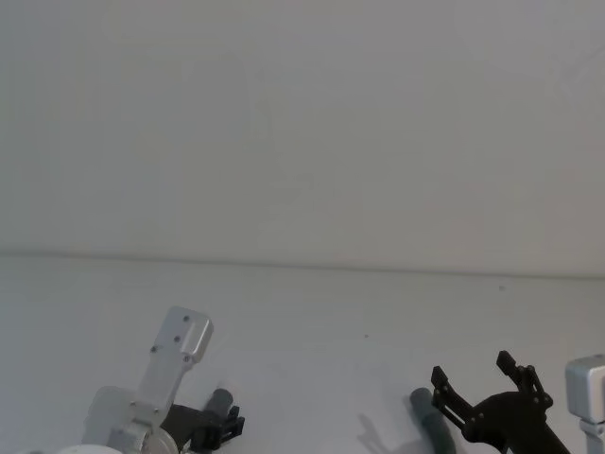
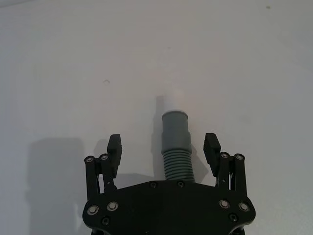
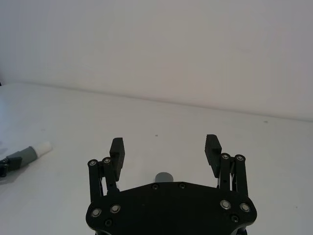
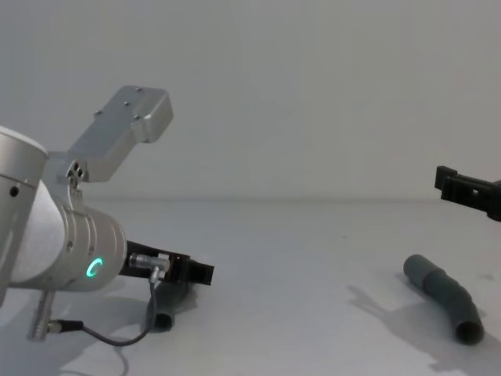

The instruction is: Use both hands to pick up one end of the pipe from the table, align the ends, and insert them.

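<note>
Two dark grey ribbed pipe pieces lie on the white table [image 1: 312, 331]. The left pipe piece [image 2: 175, 142] has a smooth collar and a white stub end [image 2: 173, 100]. My left gripper [image 2: 163, 144] is open and low over it, one finger on each side of the collar, not touching; the chest view shows this gripper [image 4: 200, 272] with the pipe [image 4: 164, 305] beneath it. The right pipe piece [image 4: 446, 296] is bent and has a plain open mouth. My right gripper [image 4: 458, 188] hovers open above it, and its round end [image 3: 164, 176] shows between the fingers.
The table's far edge [image 1: 302, 263] meets a plain wall. A thin black cable [image 4: 102, 338] trails from the left wrist by its green ring light [image 4: 94, 268]. Bare table lies between the two pipe pieces.
</note>
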You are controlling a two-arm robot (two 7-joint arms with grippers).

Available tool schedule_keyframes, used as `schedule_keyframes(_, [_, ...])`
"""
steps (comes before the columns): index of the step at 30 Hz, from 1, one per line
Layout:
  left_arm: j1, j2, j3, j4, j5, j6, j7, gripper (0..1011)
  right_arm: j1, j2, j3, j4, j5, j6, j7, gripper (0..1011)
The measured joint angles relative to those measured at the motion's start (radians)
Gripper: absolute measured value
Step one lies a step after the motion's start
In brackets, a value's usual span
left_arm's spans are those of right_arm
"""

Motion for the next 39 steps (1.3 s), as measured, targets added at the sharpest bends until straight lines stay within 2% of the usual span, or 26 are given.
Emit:
schedule_keyframes(6, [0.007,-0.01,-0.014,0.009,-0.007,-0.024,-0.006,1001,0.0,0.0,0.0,0.0,0.0,0.0,0.0,1001])
schedule_keyframes(15, [0.01,-0.02,-0.027,0.017,-0.014,-0.027,-0.014,1001,0.0,0.0,0.0,0.0,0.0,0.0,0.0,1001])
schedule_keyframes(28, [0.008,-0.042,-0.048,0.018,-0.024,0.049,-0.009,1001,0.0,0.0,0.0,0.0,0.0,0.0,0.0,1001])
schedule_keyframes(39, [0.003,-0.049,-0.049,0.02,-0.02,0.068,-0.011,1002,0.0,0.0,0.0,0.0,0.0,0.0,0.0,1001])
